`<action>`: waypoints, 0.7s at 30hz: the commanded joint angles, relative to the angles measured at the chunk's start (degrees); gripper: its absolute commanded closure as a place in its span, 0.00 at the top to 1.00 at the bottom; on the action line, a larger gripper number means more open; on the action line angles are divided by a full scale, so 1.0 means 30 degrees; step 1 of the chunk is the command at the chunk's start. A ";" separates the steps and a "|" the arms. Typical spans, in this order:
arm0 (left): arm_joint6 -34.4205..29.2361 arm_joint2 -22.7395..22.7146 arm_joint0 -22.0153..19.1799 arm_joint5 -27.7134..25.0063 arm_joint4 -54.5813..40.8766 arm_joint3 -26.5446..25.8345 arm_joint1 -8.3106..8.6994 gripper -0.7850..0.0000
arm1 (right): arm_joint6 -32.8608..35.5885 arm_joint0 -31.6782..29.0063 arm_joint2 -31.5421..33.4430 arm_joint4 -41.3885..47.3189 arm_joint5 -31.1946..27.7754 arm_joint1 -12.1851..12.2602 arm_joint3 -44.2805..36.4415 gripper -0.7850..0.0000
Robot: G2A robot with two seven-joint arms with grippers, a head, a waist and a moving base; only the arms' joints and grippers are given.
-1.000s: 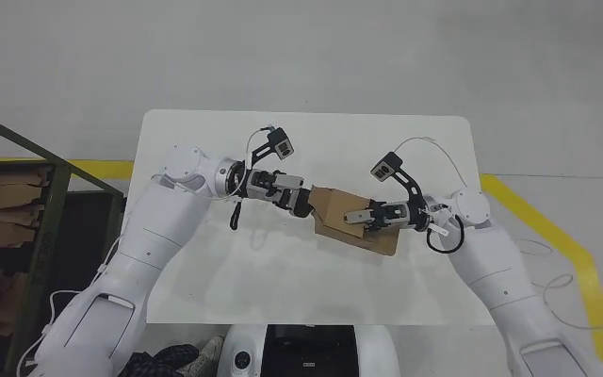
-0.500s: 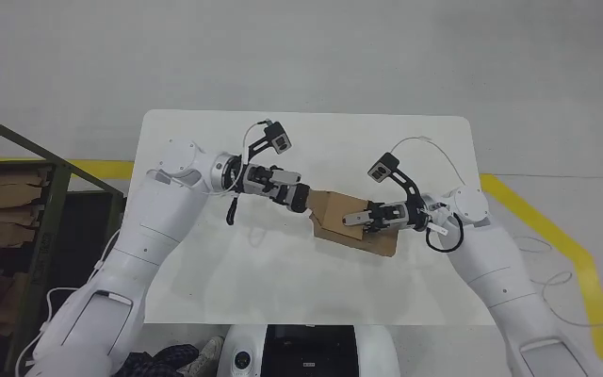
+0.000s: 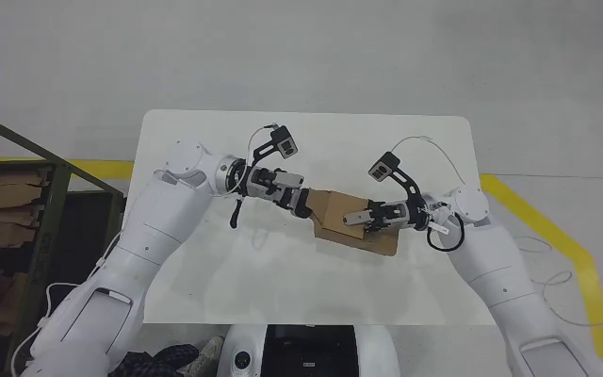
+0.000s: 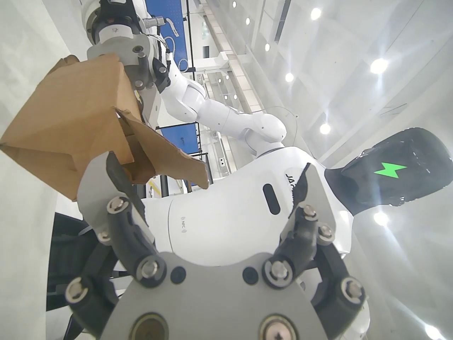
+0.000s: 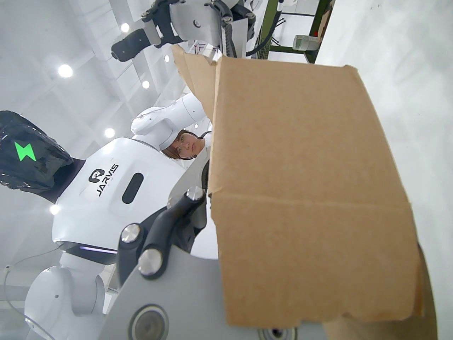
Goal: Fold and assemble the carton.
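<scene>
Your left gripper [image 4: 208, 173] is spread wide and holds nothing. One finger is at the loose flap [image 4: 166, 153] of the carton [image 3: 332, 207], which sits just ahead of it. The right gripper [image 3: 356, 218] is shut on the far end and holds the carton up. If you push the flap while that end is unheld, the carton would fall.

A: Carton [image 3: 332, 205] position?
B: Above mid-table [image 3: 283, 273], skewed. Left gripper [image 3: 303, 202] at its left end, right gripper [image 3: 351, 218] holding its right half.
A: Surroundings?
B: Green rack [image 3: 36, 148] beside the table's left edge.
</scene>
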 commanded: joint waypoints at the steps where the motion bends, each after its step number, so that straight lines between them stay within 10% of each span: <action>1: 0.0000 0.0072 -0.0013 -0.0031 0.0004 -0.0018 0.0017 1.00 | -0.0067 -0.0022 0.0001 0.0021 -0.0067 -0.0005 -0.0040 0.00; 21: 0.0642 0.0420 -0.0242 -0.0237 0.0894 0.0036 -0.0116 1.00 | -0.1671 -0.0739 -0.0175 -0.0440 -0.0592 -0.0105 -0.0549 0.00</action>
